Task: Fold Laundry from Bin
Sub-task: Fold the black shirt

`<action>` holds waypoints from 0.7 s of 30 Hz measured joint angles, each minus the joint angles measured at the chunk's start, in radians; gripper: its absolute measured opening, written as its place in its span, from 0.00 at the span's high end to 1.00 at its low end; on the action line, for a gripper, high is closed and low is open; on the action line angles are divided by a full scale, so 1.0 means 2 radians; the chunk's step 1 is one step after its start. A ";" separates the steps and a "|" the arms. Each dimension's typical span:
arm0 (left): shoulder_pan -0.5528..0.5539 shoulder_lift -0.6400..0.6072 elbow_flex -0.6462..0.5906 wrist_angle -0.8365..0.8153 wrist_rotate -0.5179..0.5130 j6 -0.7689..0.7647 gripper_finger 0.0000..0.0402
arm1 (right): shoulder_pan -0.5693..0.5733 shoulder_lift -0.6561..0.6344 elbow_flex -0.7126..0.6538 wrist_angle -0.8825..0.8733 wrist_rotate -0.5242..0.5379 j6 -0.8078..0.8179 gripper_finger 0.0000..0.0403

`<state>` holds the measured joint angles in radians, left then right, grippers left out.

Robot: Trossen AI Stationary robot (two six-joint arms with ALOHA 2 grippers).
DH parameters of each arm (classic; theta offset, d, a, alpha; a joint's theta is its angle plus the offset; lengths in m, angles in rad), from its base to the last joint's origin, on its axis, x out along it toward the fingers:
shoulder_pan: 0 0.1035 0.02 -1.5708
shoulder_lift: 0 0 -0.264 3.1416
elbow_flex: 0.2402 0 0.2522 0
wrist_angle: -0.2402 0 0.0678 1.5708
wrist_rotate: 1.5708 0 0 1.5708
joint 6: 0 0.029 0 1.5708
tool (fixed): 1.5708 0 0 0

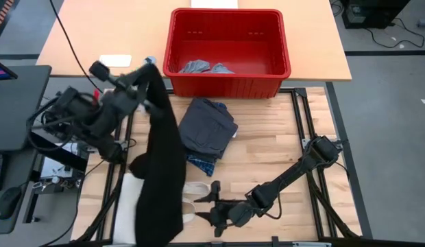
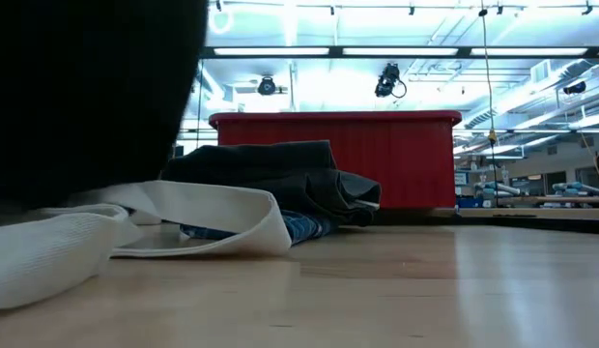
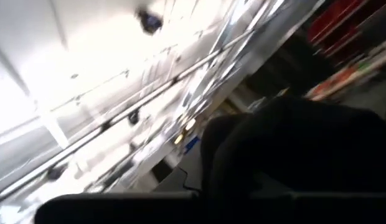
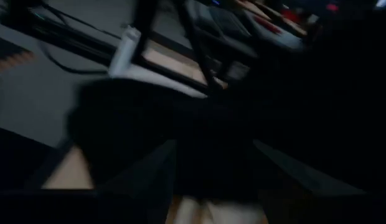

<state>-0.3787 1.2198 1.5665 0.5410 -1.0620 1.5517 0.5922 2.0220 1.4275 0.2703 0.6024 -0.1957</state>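
Your left gripper (image 1: 149,81) is up high on the left side, just near of the bin (image 1: 229,88), pinched shut on the top end of the large black piece (image 1: 163,171). That garment hangs from it as one long strip, its long axis running from the far grip point down toward the near edge of the table, where its lower end drapes over the cream tote bag (image 2: 198,217).

Your right gripper (image 1: 207,206) sits low at the near edge, fingers spread about halfway and holding nothing that shows. It points left at the lower part of the hanging black piece, which lies just beside it; the right wrist view is filled with dark cloth between the fingers. So the free bottom end belongs to your right arm, the nearer one.

The dark grey piece (image 1: 207,125) rests on the blue plaid shirt (image 1: 202,163) mid-table, to the right of the black strip. Smaller light grey pieces (image 1: 199,68) lie inside the bin.
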 joint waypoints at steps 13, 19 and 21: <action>0.134 -0.001 0.000 -0.013 0.001 -0.094 0.95 | -0.048 0.049 0.005 0.019 -0.117 0.030 0.48; 0.161 -0.001 0.000 -0.101 -0.028 -0.113 0.93 | -0.060 0.100 0.033 0.086 -0.179 0.019 0.44; 0.169 -0.001 0.000 -0.159 -0.027 -0.162 0.93 | -0.060 0.117 0.064 0.060 -0.176 0.016 0.43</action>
<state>-0.0407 1.2179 1.5665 0.2238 -1.1162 1.2276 0.4721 2.2557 1.5549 0.3894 0.2498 -0.1644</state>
